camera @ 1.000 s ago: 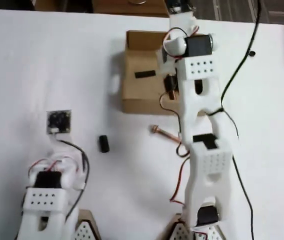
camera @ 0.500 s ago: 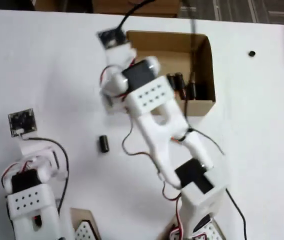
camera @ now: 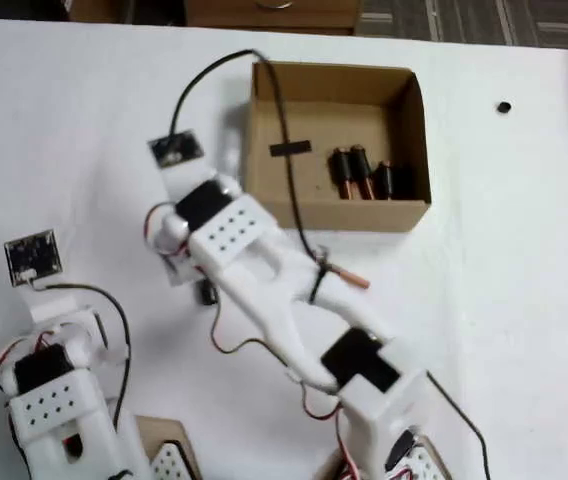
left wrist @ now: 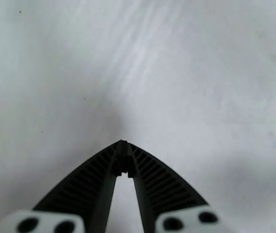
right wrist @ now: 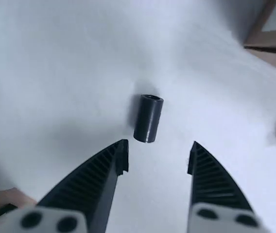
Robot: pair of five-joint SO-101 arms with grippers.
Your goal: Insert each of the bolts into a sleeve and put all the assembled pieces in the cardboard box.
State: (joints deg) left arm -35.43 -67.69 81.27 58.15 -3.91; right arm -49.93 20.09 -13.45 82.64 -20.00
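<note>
**Right claw (right wrist: 157, 158) spread above the loose sleeve**

The right claw hangs with its two fingers wide apart, holding nothing. Just beyond its tips lies the short black cylindrical sleeve (right wrist: 148, 118), on its side on the white table (camera: 84, 100) with its open end turned away from the claw. In the high view the right arm stretches across toward the left side, and the sleeve peeks out from under its wrist.

The step in hand looks like picking up this sleeve. The next move calls for lowering the fingers to either side of the tube and closing across its width, so that the bore stays free for a bolt.

A slim copper-coloured bolt (camera: 345, 274) lies on the table beside the right arm's forearm, near the front wall of the brown cardboard box (camera: 339, 215). It has no sleeve on it.

Inside the box, toward its right end, several copper bolts with black sleeves (camera: 362, 175) lie side by side. There appear to be three, though the count is hard to confirm. A small strip of black tape (camera: 291, 148) sits on the box floor.

The left claw (left wrist: 123, 160) is pressed closed, empty, over bare table.
</note>
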